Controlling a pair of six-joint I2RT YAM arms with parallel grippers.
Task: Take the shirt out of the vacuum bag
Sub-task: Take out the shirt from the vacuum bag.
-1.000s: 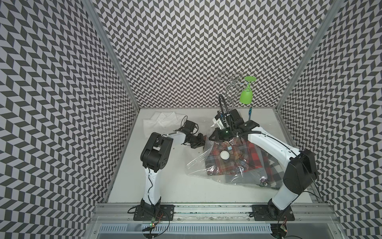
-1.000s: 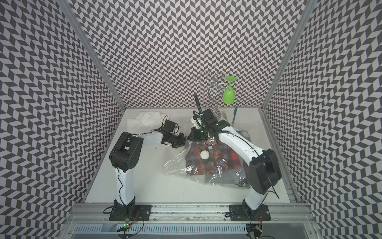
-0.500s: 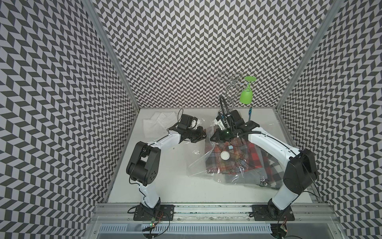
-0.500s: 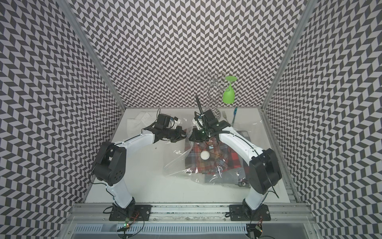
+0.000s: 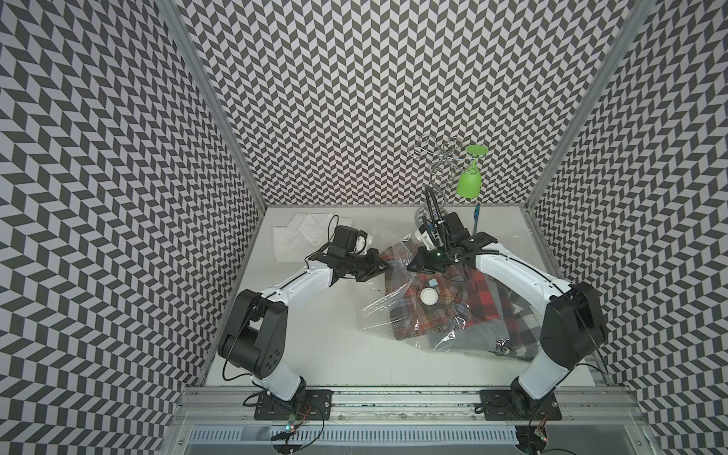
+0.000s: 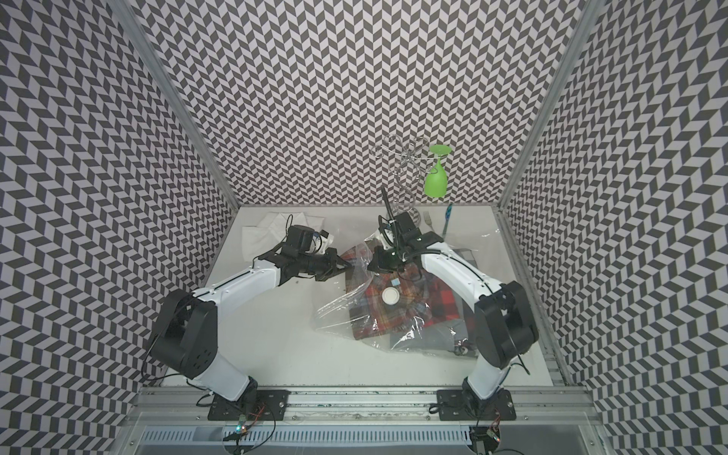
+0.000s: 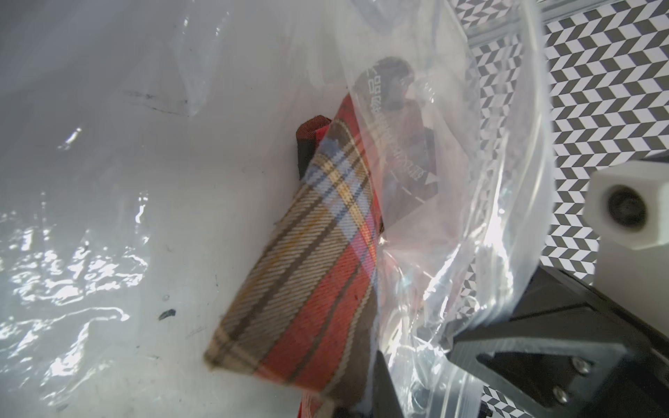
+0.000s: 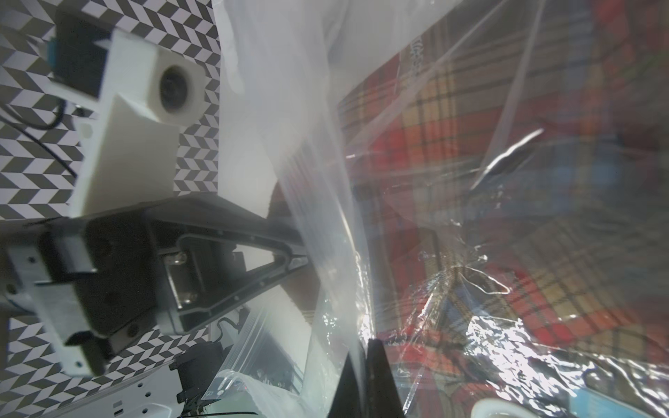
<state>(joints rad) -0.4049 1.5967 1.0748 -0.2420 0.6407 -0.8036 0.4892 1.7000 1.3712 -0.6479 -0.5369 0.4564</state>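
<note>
The vacuum bag [image 5: 374,317] [image 6: 333,311] is clear crinkly plastic and lies right of the table's middle, its round white valve [image 5: 428,295] [image 6: 390,295] facing up. Inside it lies the shirt [image 5: 413,319] [image 6: 374,321], in red, tan and blue plaid. One corner of the shirt [image 7: 307,275] pokes out of the bag's far-left mouth. My left gripper [image 5: 387,265] [image 6: 348,266] [image 7: 362,407] is shut on that corner. Just to the right, my right gripper [image 5: 411,268] [image 6: 371,268] [image 8: 364,349] is shut on the bag's upper film [image 8: 325,217], holding it up.
A white cloth [image 5: 299,236] lies at the back left. A wire rack [image 5: 441,169] with a hanging green glass [image 5: 469,183] stands at the back, with a blue toothbrush [image 5: 476,216] and a fork [image 6: 428,220] beside it. More checked and grey clothes [image 5: 492,303] lie under my right arm.
The left arm's elbow has swung outward and low, while its gripper stays at the bag's mouth with the shirt corner. The right arm has hardly moved.
</note>
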